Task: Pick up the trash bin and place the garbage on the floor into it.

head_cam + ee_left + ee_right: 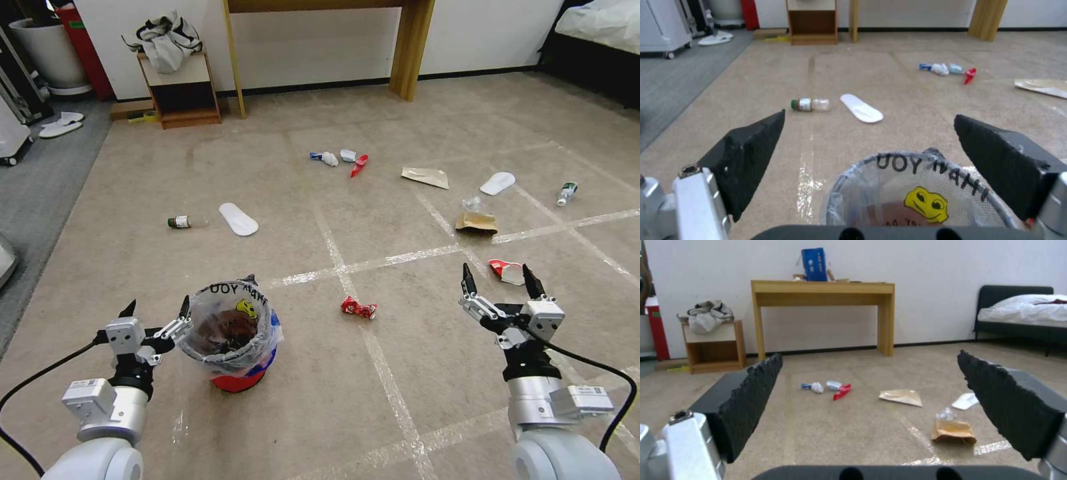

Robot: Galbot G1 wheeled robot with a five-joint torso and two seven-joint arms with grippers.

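Left gripper (pixel 155 312) sits right at the bin (pixel 233 333), wide open and holding nothing, its near finger just touching the bag's rim on the side away from the red wrapper (pixel 359 308). In the left wrist view the bin's mouth lies below and between the spread fingers, not yet gripped. The risk, as I read it: closing here could pinch only the loose clear bag (pixel 889 186), so the liner pulls up or the light bin tips and spills. Inside the bin there is already dark and reddish litter low in the bag. Right gripper (pixel 500 281) hangs open and empty well past the wrapper from the bin, over the carpet. A bottle (pixel 181 221) and white sole (pixel 238 219) lie beyond the bin, more garbage further out.
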